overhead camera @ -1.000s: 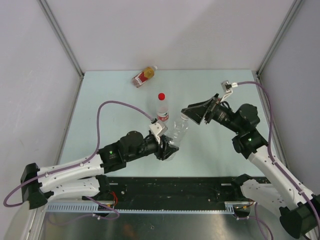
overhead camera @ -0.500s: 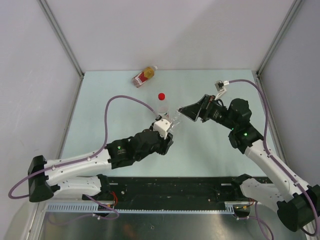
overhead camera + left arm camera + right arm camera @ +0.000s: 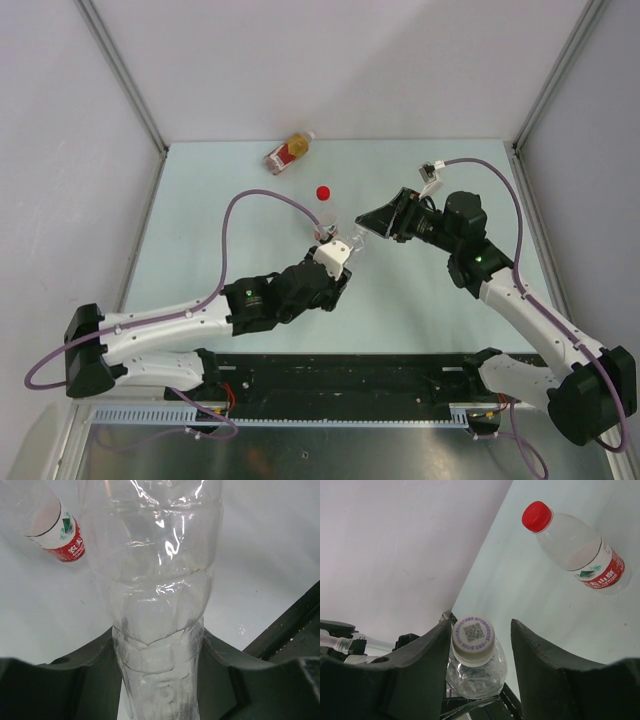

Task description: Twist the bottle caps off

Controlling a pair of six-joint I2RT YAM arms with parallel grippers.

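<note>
Between the arms, over the table [image 3: 200,200], the left hand [image 3: 157,647] grips the clear bottle [image 3: 155,580]; only the right wrist view shows its white, QR-printed cap [image 3: 473,634] inside the half-open right hand [image 3: 481,630].

red-capped bottle [image 3: 585,555] upright | clear bottle [image 3: 160,580] capped, tilted | amber bottle [image 3: 287,153] lying

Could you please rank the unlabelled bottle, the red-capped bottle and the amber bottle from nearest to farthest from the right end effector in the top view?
From the right end effector:
1. Unlabelled bottle, its cap end between the fingers.
2. Red-capped bottle, upright, to the left and a little farther back.
3. Amber bottle, lying on its side at the far back left.
</note>
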